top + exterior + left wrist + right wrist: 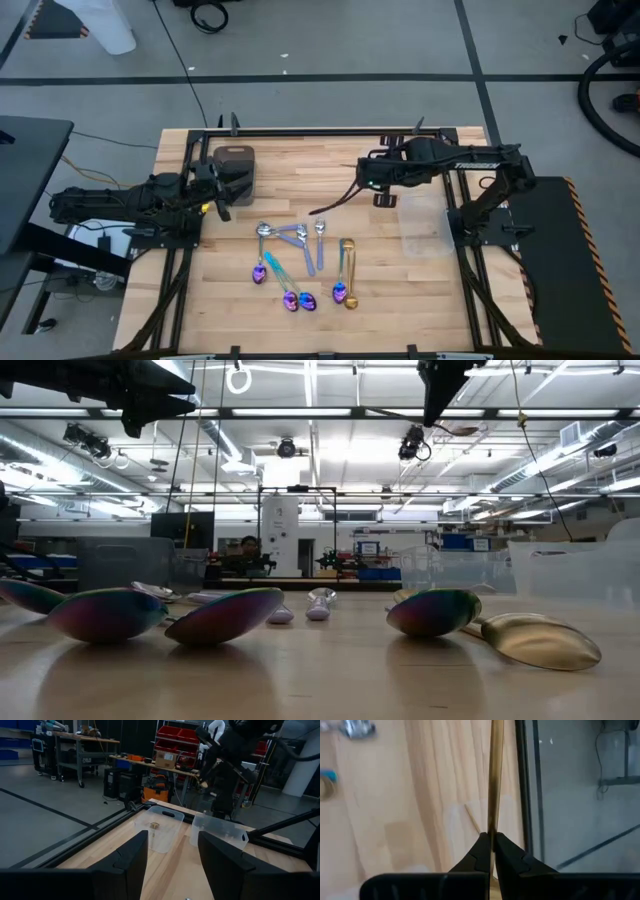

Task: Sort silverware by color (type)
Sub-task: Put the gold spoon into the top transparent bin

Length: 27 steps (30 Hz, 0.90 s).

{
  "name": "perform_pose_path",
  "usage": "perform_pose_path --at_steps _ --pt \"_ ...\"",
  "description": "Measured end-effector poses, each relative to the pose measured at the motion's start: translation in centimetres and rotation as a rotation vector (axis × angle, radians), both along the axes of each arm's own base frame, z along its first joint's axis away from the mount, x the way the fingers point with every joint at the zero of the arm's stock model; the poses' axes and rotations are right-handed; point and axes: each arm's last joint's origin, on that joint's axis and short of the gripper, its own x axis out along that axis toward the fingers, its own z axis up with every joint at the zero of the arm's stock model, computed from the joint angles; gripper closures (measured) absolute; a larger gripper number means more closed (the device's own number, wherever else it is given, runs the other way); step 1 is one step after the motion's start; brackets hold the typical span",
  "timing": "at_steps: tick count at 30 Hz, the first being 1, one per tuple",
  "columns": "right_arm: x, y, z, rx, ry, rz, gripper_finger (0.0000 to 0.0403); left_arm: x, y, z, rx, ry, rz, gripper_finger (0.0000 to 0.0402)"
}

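Observation:
Several spoons lie in the middle of the wooden table: silver ones (300,232), a gold one (348,258) and iridescent purple-blue ones (290,297). The low view shows their bowls up close (225,615). My right gripper (372,186) hangs above the table's far right part, shut on a slim gold spoon (335,200). My left gripper (218,195) waits open at the left, beside a dark grey tray (235,160), touching nothing. My right gripper pinches the gold spoon's handle (494,820) between its two fingertips (481,851). The fingers slant down from the table's right side, and the handle runs straight on beyond them. The spoon is lifted clear of the table, reaching out toward the table's middle (315,211).
Two clear plastic containers (160,827) (220,832) stand on the table's right part, below and beside my right arm (425,230); a small gold piece (155,825) lies in one. A black metal frame (320,132) runs around the table's edges.

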Motion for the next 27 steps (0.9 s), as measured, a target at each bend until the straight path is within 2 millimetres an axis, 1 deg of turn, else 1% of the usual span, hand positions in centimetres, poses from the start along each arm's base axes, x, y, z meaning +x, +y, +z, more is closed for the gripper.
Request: perform_pose_path --at_steps 4,6,10,12,19,22,27 --pt "-0.3 -0.9 0.0 -0.061 0.086 0.044 0.0386 0.0 0.0 0.0 0.0 0.0 0.0 0.0219" --pt "-0.6 -1.5 -0.1 -0.066 0.119 0.032 0.0386 0.0 0.0 0.0 0.0 0.0 0.0 0.0219" --pt "-0.9 -2.6 -0.3 -0.039 0.131 -0.066 0.0385 0.0 0.0 0.0 0.0 0.0 0.0 0.0219" --pt "-1.0 -3.1 -0.8 -0.05 0.134 -0.116 0.0385 0.0 0.0 0.0 0.0 0.0 0.0 0.0219" --pt "-1.4 -5.1 -3.5 -0.064 0.245 -0.169 0.0385 0.0 0.0 0.0 0.0 0.0 0.0 0.0219" --pt "-1.8 -6.0 -4.6 -0.082 0.309 -0.177 0.0385 0.0 0.0 0.0 0.0 0.0 0.0 0.0219" --pt "-2.2 -8.0 -6.6 -0.056 0.382 -0.164 0.0387 0.0 0.0 0.0 -0.001 0.0 0.0 0.0219"
